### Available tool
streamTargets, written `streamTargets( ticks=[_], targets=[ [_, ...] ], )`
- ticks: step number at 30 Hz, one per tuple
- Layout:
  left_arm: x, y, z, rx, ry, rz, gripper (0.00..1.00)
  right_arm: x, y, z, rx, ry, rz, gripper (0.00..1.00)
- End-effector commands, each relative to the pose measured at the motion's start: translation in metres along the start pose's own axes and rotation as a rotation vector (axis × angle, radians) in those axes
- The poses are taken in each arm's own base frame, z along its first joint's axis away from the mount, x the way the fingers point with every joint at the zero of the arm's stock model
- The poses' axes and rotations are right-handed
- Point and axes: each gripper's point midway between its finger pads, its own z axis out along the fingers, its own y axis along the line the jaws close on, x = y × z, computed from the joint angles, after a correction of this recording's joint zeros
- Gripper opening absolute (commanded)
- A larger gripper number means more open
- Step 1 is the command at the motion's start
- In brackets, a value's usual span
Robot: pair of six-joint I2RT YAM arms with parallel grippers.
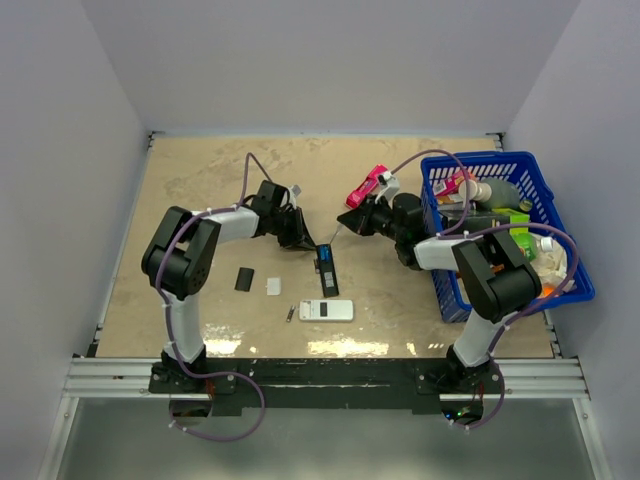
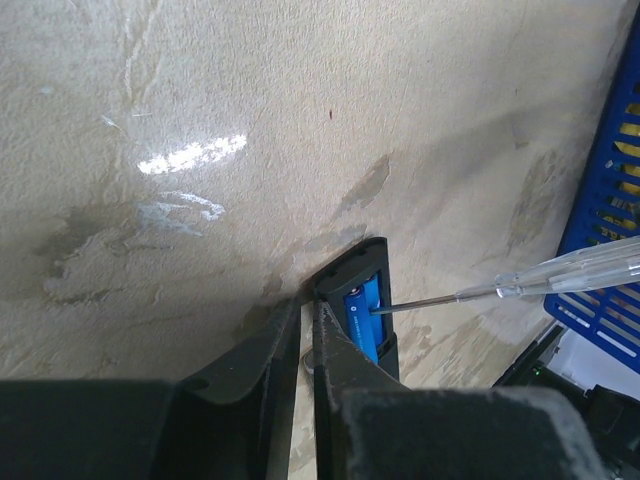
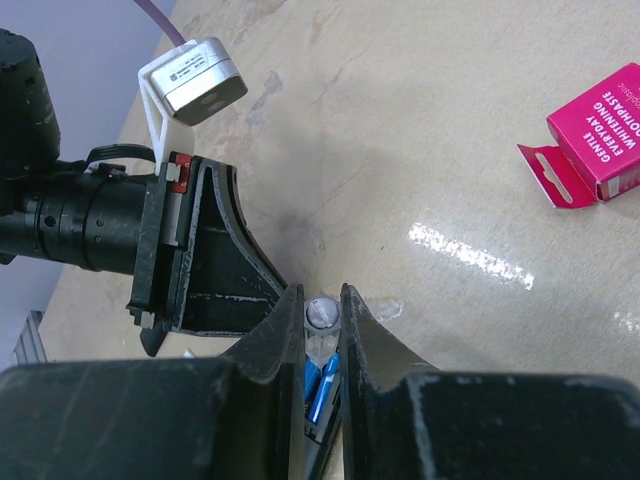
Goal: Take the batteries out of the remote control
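The two blue batteries (image 2: 365,315) lie side by side in the open compartment at one end of the black remote (image 2: 372,262), which lies flat on the table. Their lower ends are hidden behind a finger of the left gripper (image 2: 307,318), and any print on them is too small to read. From the right wrist only slivers of blue (image 3: 322,385) show between the fingers.

The thin metal tip of the screwdriver (image 2: 570,275) touches the end of the batteries, its shaft reaching in from the side. Its clear handle is clamped between the closed jaws of the right gripper (image 3: 321,300), the silver cap showing at the fingertips.

The left gripper's jaws are drawn almost together around the remote's side wall, leaving a thin slit. How firmly they pinch it is hard to see.

Beyond the remote's far end lies a pink box (image 3: 600,130) reading "GENTLE WHITENING" and "EVERYDAY", its edge cut off.

Just off the remote's near end lies a white remote (image 1: 326,311), with a tiny greyish cell (image 1: 291,314) beside it.
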Motion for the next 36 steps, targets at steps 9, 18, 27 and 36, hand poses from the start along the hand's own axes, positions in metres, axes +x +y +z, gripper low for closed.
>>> streamTargets(
  ticks=[9,18,27,36],
  targets=[
    [0.034,0.05,0.0,-0.203,0.078,-0.032,0.16,-0.001,0.016,0.007,-0.024,0.04,-0.007,0.0],
    [0.038,0.054,-0.003,-0.226,0.088,-0.046,0.15,-0.009,0.026,0.008,-0.046,0.025,-0.006,0.0],
    [0.024,0.071,-0.015,-0.353,0.055,-0.019,0.15,-0.013,0.04,0.004,-0.078,0.02,-0.013,0.0],
    [0.006,0.073,-0.034,-0.407,0.015,-0.021,0.16,-0.016,0.051,0.001,-0.088,0.011,-0.025,0.0]
  ],
)
